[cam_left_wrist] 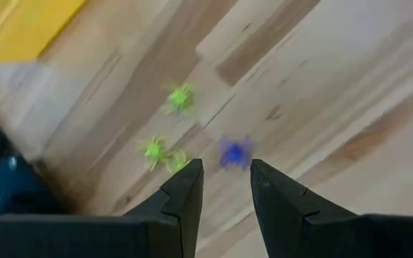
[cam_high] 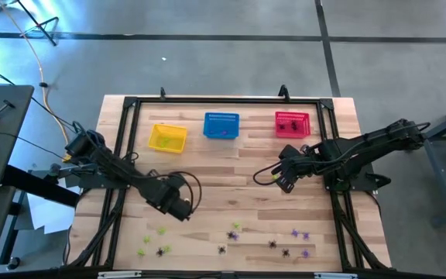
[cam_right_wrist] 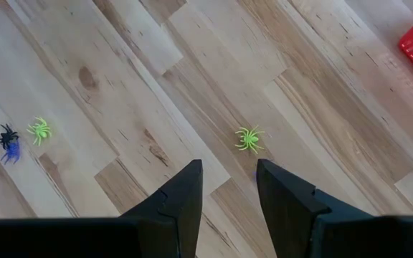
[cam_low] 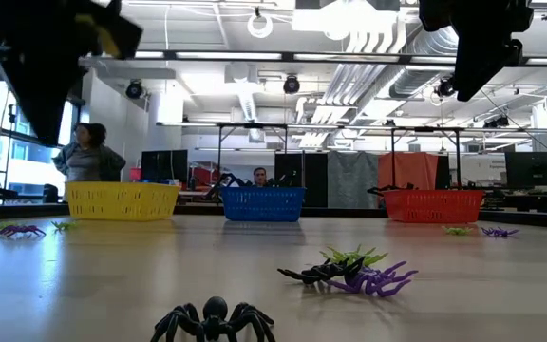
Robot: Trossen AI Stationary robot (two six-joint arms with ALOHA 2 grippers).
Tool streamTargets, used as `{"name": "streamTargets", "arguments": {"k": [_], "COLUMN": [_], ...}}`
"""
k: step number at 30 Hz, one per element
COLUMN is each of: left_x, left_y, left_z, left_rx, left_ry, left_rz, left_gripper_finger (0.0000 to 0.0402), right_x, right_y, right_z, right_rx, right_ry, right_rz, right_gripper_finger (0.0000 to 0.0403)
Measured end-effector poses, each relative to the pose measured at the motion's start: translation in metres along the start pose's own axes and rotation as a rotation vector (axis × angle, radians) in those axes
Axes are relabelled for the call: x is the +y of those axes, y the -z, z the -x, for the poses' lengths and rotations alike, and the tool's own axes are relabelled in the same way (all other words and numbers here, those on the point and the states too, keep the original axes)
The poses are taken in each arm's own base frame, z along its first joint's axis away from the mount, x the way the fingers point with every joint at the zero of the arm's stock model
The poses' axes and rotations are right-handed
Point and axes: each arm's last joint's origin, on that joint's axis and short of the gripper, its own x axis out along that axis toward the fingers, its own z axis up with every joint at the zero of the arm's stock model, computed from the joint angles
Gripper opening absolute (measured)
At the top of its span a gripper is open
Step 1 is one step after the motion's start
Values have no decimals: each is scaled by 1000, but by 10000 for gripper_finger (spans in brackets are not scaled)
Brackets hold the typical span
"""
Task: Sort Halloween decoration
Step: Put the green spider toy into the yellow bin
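While black spiders [cam_high: 291,124] fill it, red basket [cam_high: 293,124] — yellow basket [cam_high: 167,138] opposite.

desk [cam_high: 231,174]: my wooden top | far edge: yellow basket [cam_high: 167,138], blue basket [cam_high: 221,125], red basket [cam_high: 293,124] in a row | beyond: I see a person [cam_low: 90,152]

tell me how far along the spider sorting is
Early to midway. Some spiders already sit in the red basket and yellow basket. Both the left gripper and right gripper hover open and empty. Many loose spiders remain along the table's near edge.
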Motion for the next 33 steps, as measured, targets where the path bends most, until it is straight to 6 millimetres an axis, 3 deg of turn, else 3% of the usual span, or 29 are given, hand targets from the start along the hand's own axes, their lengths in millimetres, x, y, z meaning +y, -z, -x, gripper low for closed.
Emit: {"name": "streamTargets", "arguments": {"k": [6, 17, 26, 33], "left_x": [4, 21, 29, 35], "left_y": [-1, -14, -18, -17], "left_z": [-21, -61, -95, -106], "left_rx": [-12, 8, 29, 30], "left_ry": [-30, -94, -37, -17], "left_rz": [10, -46, -53, -47], "left_gripper_finger": [111, 180, 184, 176], "right_x": [0, 0, 0, 0], "right_y": [0, 0, 0, 0], "right_z": [0, 0, 0, 0], "right_rx": [0, 0, 0, 0], "right_ry": [0, 0, 0, 0], "right_rz": [0, 0, 0, 0], "right_gripper_finger": [130, 130, 130, 130]}}
